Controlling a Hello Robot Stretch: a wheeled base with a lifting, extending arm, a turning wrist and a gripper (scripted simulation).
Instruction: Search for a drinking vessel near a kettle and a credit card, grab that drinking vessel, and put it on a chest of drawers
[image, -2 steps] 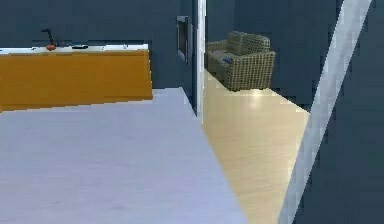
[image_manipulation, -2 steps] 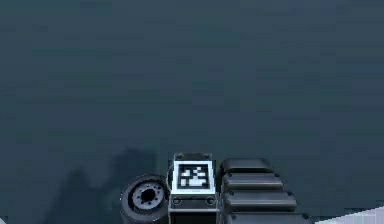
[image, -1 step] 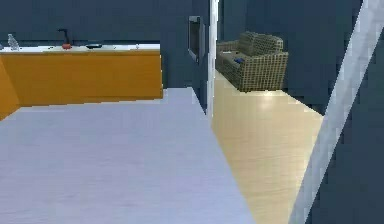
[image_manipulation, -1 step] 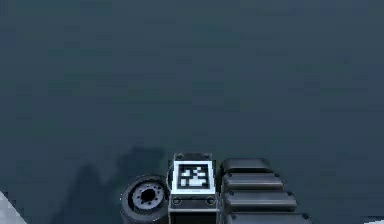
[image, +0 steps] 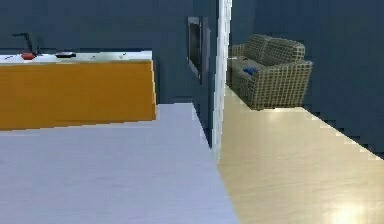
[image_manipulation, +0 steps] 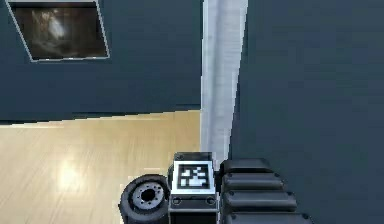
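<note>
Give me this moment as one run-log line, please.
stage: searching | ahead: orange white-topped counter, checked fabric armchair | side: framed wall picture | gripper: load cannot tell

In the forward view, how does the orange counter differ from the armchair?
The counter is plain orange with a white top; the armchair is checked. The counter is long and boxy, at the left; the armchair is compact and rounded, at the right. Both stand before dark blue walls.
</note>
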